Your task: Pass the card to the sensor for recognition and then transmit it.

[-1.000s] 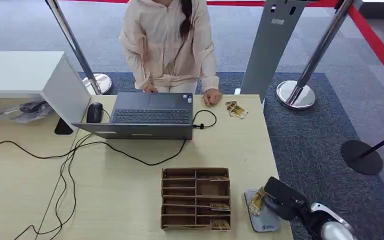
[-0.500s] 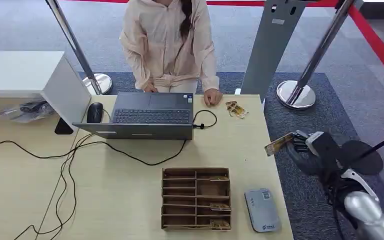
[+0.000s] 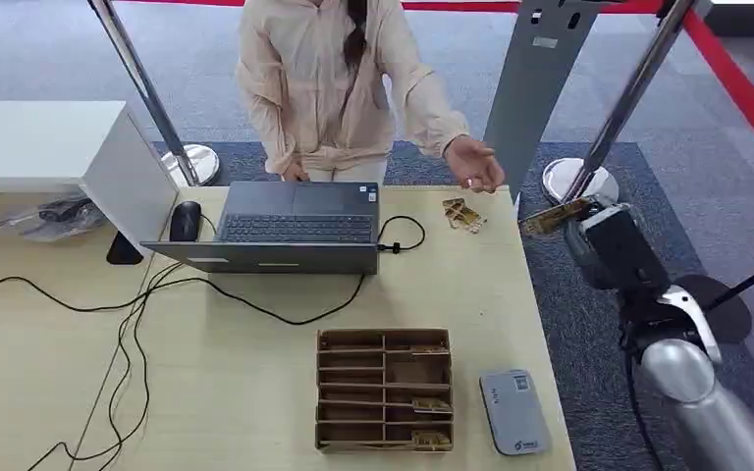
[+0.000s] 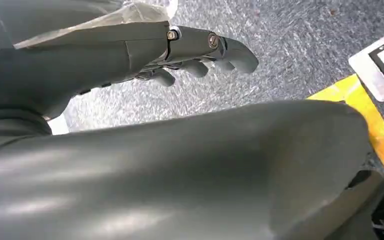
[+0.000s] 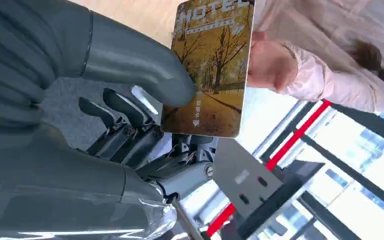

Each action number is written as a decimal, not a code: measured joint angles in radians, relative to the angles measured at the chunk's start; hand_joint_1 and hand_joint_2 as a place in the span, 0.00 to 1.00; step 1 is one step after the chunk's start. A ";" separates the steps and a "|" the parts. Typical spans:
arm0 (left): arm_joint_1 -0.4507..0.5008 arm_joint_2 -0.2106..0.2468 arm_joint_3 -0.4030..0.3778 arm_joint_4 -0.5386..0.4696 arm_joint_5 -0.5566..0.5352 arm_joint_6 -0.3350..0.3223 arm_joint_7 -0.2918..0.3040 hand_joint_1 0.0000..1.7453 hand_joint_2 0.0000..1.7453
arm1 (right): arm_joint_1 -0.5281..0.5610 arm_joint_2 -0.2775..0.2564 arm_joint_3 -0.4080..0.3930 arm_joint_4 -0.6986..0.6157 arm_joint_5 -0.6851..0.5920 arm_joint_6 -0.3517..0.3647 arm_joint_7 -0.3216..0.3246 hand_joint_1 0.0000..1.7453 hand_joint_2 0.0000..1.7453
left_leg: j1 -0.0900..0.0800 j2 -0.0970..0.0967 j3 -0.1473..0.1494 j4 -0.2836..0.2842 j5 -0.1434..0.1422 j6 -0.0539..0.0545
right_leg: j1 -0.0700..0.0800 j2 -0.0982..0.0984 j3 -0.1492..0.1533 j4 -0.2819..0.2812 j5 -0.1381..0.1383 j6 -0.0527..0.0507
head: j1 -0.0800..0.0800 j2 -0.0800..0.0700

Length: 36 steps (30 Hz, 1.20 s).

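While the sensor (image 3: 515, 412) lies flat near the worktop's (image 3: 255, 383) near right corner with nothing on it, the card (image 3: 554, 215) is up in the air beyond the right edge, level with the far right corner. The right robot hand (image 3: 604, 243) grips it: in the right wrist view the thick thumb (image 5: 145, 70) presses on the printed face of the card (image 5: 212, 65) and the darker fingers (image 5: 125, 125) back it from behind, so the hold looks firm.

Across the worktop a person (image 3: 339, 83) stands behind the laptop (image 3: 290, 228), one open hand (image 3: 473, 163) stretched out toward the card and near it, but not touching it. A few other cards (image 3: 463, 215) lie on the worktop just inside the far right corner, and the cardboard organizer (image 3: 385, 390) sits just beside the sensor.

Judging by this layout, the recognition step is probably over, though nothing here proves it, and the handover is the step in hand. What is left: bring the card into the person's palm, loosen the thumb once they have it, and draw the arm back.

The left robot hand (image 4: 200, 55) hangs over the grey carpet, fingers loosely curled, nothing in it.
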 joint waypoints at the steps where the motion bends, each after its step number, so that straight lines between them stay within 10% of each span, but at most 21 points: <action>1: -0.001 -0.002 -0.002 0.000 -0.003 0.000 0.000 0.00 0.00 | -0.015 0.017 0.018 0.006 0.032 -0.012 0.013 1.00 1.00 | 0.000 0.000 0.000 0.000 0.000 0.000 | 0.000 0.000 0.000 0.000 0.000 0.000 | 0.000 0.000; 17: -0.009 -0.022 -0.063 0.000 -0.025 -0.013 0.042 0.00 0.00 | -0.184 0.235 0.251 0.176 0.272 -0.206 0.090 1.00 1.00 | 0.000 0.000 -0.001 0.000 0.001 -0.001 | 0.000 0.000 -0.001 0.001 0.000 0.000 | 0.000 0.000; 36: -0.024 -0.034 -0.101 0.000 -0.029 -0.016 0.046 0.00 0.00 | -0.219 0.334 0.303 0.291 0.308 -0.322 0.034 0.97 1.00 | 0.000 -0.001 -0.001 0.000 0.001 -0.001 | 0.000 0.000 -0.001 0.001 0.000 0.000 | 0.000 0.000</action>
